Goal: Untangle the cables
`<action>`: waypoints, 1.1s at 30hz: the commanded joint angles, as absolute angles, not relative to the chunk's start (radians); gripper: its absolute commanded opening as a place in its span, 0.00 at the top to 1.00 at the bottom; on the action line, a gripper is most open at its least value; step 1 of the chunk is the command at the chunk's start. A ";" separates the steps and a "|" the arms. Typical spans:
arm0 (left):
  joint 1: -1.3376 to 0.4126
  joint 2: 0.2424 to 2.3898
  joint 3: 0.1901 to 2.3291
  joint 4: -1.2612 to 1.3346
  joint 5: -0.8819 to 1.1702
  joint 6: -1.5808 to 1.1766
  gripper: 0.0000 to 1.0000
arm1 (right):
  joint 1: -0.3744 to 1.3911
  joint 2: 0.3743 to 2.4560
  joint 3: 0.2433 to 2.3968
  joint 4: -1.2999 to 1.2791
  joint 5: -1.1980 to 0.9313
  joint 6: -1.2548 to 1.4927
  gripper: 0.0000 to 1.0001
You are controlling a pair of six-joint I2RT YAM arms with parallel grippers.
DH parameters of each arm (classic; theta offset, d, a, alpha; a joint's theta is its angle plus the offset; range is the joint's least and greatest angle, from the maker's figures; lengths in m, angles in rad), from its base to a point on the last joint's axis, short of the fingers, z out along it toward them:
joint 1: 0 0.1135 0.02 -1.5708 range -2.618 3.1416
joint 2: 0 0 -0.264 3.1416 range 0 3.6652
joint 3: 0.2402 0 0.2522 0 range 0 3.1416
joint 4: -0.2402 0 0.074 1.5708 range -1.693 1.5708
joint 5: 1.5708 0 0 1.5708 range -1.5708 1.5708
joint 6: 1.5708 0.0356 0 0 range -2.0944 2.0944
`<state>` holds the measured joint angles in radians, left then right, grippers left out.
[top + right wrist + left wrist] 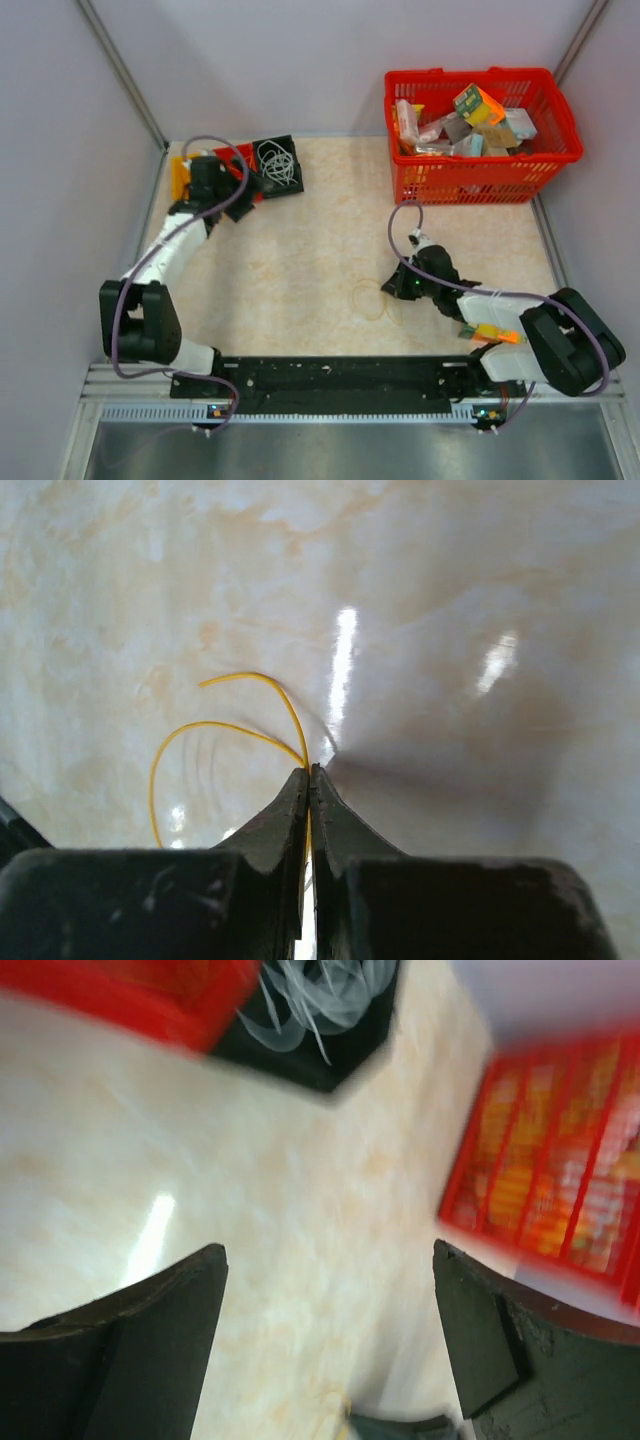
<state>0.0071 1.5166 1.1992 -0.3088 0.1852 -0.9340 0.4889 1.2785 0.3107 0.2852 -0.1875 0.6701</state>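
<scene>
My right gripper (pixel 392 288) is shut on a thin orange cable (pixel 215 727) at mid table; its loop (pixel 368 299) lies on the marble top to the gripper's left. In the right wrist view the cable runs between my closed fingertips (pixel 309 772). A white cable coil (pixel 278 162) lies in a black tray (pixel 291 187) at the back left, also in the left wrist view (pixel 315 1000). My left gripper (pixel 330 1260) is open and empty, hovering near that tray beside a red tray (pixel 238 164). No red cable shows.
A red basket (pixel 480 180) full of boxes and packets stands at the back right, blurred in the left wrist view (pixel 560 1190). A yellow tray (pixel 179 177) sits at the far left by the left arm. Grey walls enclose the table.
</scene>
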 commanded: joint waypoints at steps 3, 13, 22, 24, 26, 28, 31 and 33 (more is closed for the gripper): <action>-0.320 1.379 0.858 0.079 0.362 -0.776 0.12 | 0.572 1.252 0.399 0.270 -0.307 0.563 0.97; -0.764 1.390 0.856 -0.181 0.134 -0.560 0.07 | 0.486 0.795 0.279 0.002 0.117 0.681 0.28; -1.037 1.780 1.325 -0.616 -0.161 -0.684 0.08 | 0.380 0.461 0.176 -0.208 0.328 0.845 0.30; -1.060 1.857 1.386 -0.649 -0.134 -0.698 0.09 | 0.377 0.373 0.161 -0.242 0.354 0.842 0.31; -1.084 1.905 1.429 -0.666 -0.124 -0.710 0.09 | 0.376 0.290 0.149 -0.271 0.376 0.844 0.32; -1.100 1.946 1.457 -0.686 -0.106 -0.721 0.10 | 0.376 0.224 0.138 -0.290 0.382 0.841 0.32; -1.109 1.973 1.462 -0.690 -0.098 -0.761 0.13 | 0.377 0.173 0.120 -0.298 0.371 0.841 0.33; -1.115 1.991 1.468 -0.684 -0.087 -0.767 0.17 | 0.376 0.173 0.112 -0.293 0.371 0.845 0.33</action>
